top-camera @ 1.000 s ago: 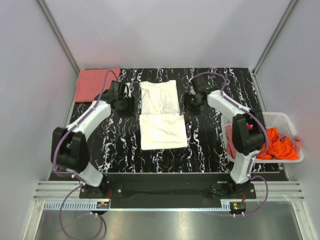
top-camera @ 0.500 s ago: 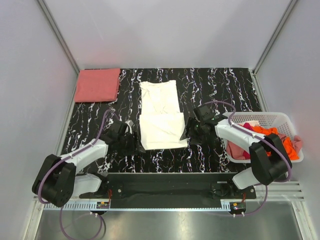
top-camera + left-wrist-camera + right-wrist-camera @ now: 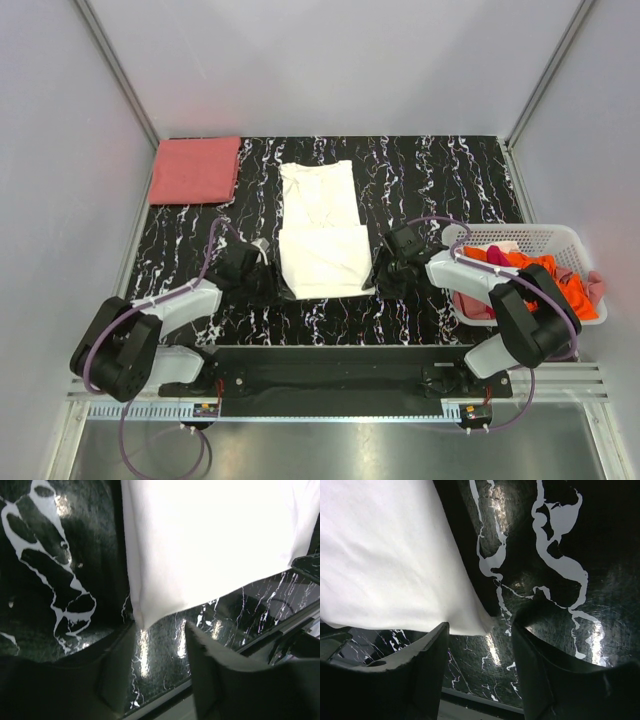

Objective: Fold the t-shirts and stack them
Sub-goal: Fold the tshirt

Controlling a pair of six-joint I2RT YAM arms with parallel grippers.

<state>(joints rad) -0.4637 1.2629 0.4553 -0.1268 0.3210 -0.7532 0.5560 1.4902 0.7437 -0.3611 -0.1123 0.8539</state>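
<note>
At cream t-shirt, near-left corner: left pincer spread, straddling it.
Near-right corner: right pincer spread; evidently for a paired fold.

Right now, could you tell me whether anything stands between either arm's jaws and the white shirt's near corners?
Nothing visible does. The left jaws and right jaws stand open right at the white shirt's near corners, with only bare table in the gaps. The pink shirt and basket lie well off to the sides.
</note>
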